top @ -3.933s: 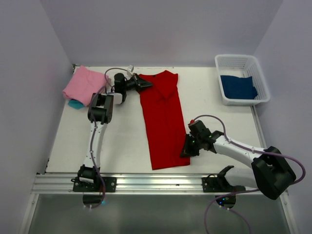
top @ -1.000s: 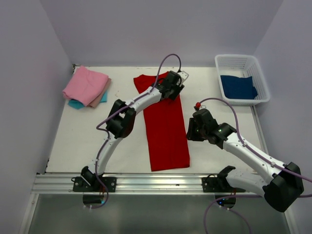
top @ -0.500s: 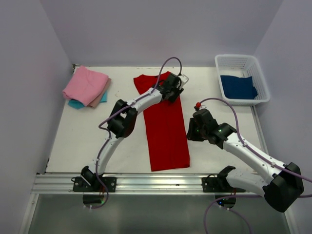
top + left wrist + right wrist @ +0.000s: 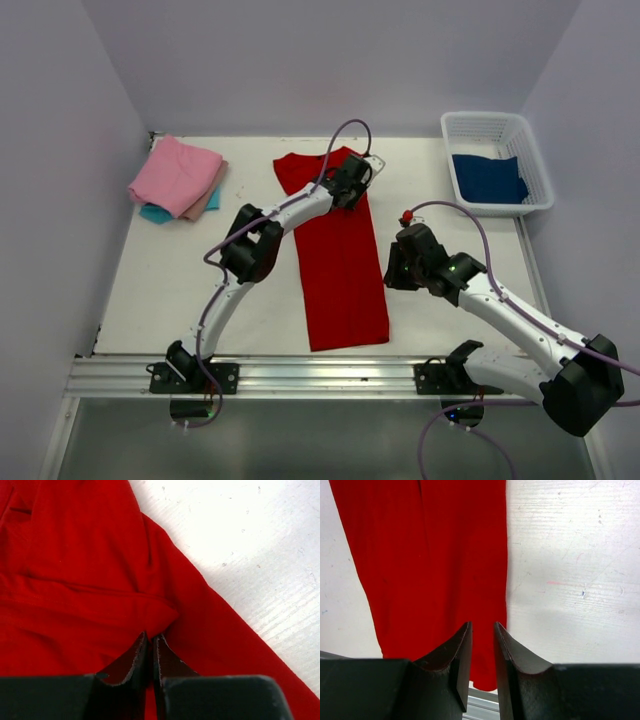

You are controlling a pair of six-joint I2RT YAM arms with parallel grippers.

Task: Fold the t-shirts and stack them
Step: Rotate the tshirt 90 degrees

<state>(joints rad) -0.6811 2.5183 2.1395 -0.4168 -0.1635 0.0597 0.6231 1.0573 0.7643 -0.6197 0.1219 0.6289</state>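
The left pincer (image 4: 150,637) was clenched on a bare edge of the red shirt (image 4: 90,580), so lifting might slip it free; the right pincer (image 4: 482,626) hung parted, empty.

The table (image 4: 170,290) bears a red t-shirt (image 4: 340,270), a pink-topped pile (image 4: 178,175) and a basket (image 4: 500,208).
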